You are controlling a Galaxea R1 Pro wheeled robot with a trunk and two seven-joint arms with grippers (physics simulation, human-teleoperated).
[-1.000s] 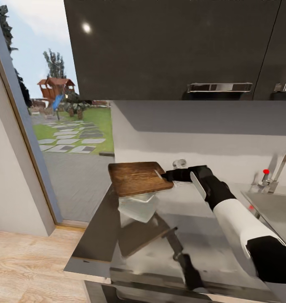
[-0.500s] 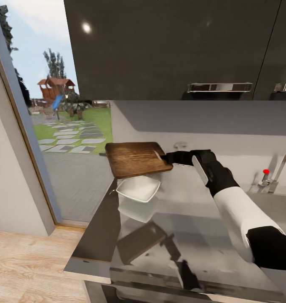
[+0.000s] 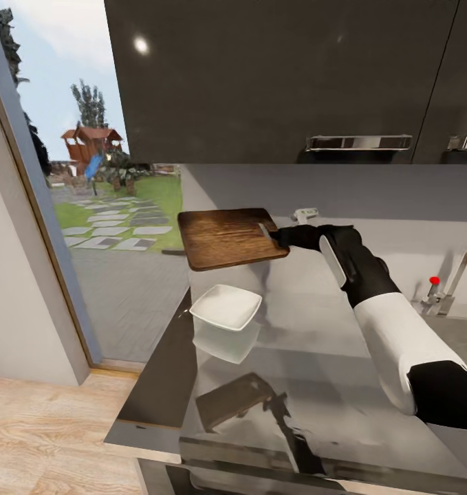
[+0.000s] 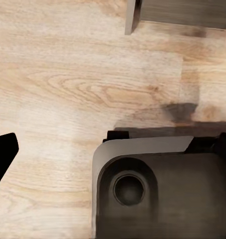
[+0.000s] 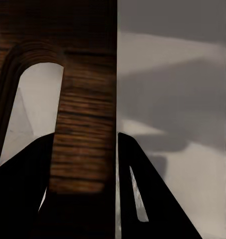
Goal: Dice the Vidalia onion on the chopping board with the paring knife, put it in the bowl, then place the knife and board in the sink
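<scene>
Right gripper [image 3: 278, 236] clamped on the chopping board [image 3: 227, 238], held above the bowl [image 3: 226, 306]; no legible writing.

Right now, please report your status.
Right gripper shut on board, held above bowl. Left gripper: cannot tell. Tap stands at the back edge of the sink.

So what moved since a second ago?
The right gripper, shut on the board, has lifted it up off the bowl, which now sits uncovered. The bowl, countertop and tap stayed put.
</scene>
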